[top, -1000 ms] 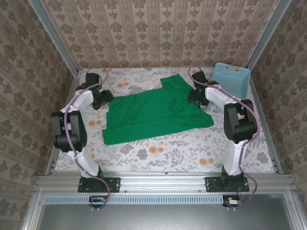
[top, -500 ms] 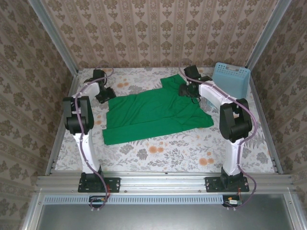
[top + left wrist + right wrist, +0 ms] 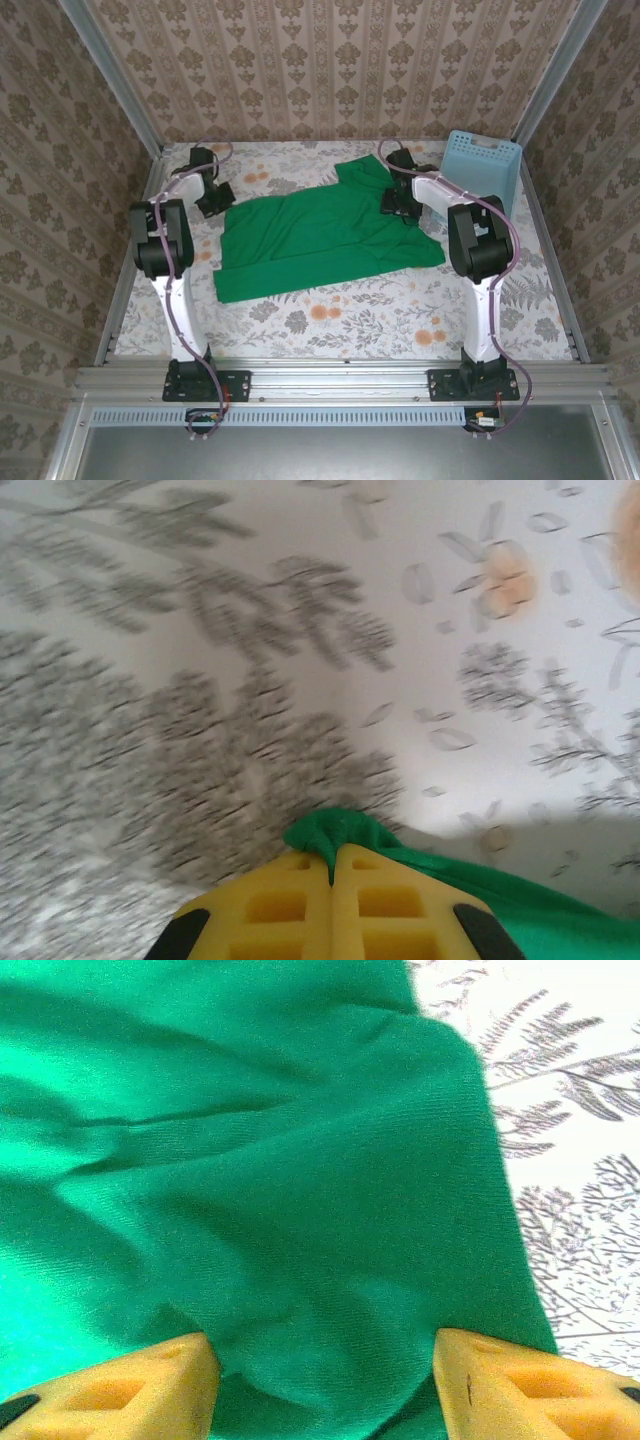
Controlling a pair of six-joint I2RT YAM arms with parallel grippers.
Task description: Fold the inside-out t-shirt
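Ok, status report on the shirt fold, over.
Left gripper shut on t-shirt corner. Right gripper open, straddling cloth. Blue basket far right, apart from shirt.

You'll find no readable text, labels, brands, numbers or signs anywhere here; the wallpaper and cloth carry only floral patterns.

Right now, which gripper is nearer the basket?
Right. The right gripper is on the shirt, just left of the basket; the left gripper pinches the shirt's far-left corner, across the table.
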